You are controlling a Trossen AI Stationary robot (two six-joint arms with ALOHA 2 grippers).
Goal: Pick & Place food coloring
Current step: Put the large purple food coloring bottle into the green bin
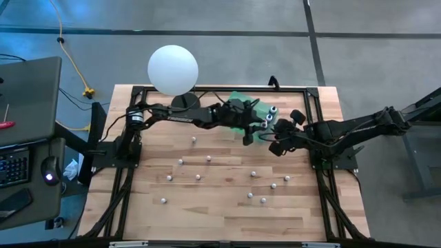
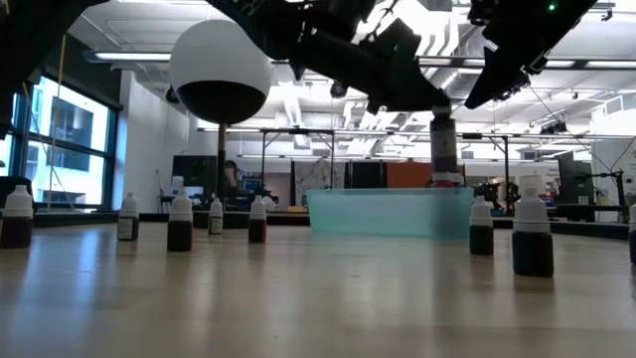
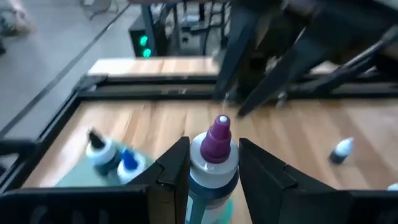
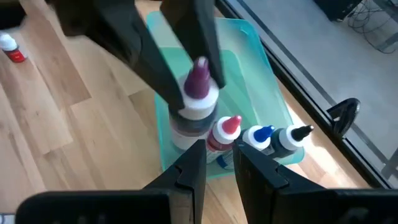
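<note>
While the left jaws (image 3: 214, 171) hang over the teal bin (image 4: 261, 74) at the far side of the counter (image 1: 227, 207), they grasp a purple-capped bottle (image 3: 214, 155) of food coloring upright between them, one finger (image 3: 171, 168) pressed to each side of its body and the cap poking up above the tips. From across the room the bottle (image 2: 444, 149) sits clear of the bin's rim, lifted off the wood. The right jaws (image 4: 219, 163) wait just beside the bin, close to the left arm, fingers nearly together, and I cannot tell whether they pinch anything. Inside the bin stand three more bottles, a red-tipped one (image 4: 225, 132), a blue-tipped one (image 4: 258, 137) and a black-tipped one (image 4: 291, 138), side by side along the right end. Other small bottles (image 1: 207, 159) lie scattered on the open wood, well apart from both arms. A white globe lamp (image 1: 173, 69) stands at the counter's far edge, left of the middle.
</note>
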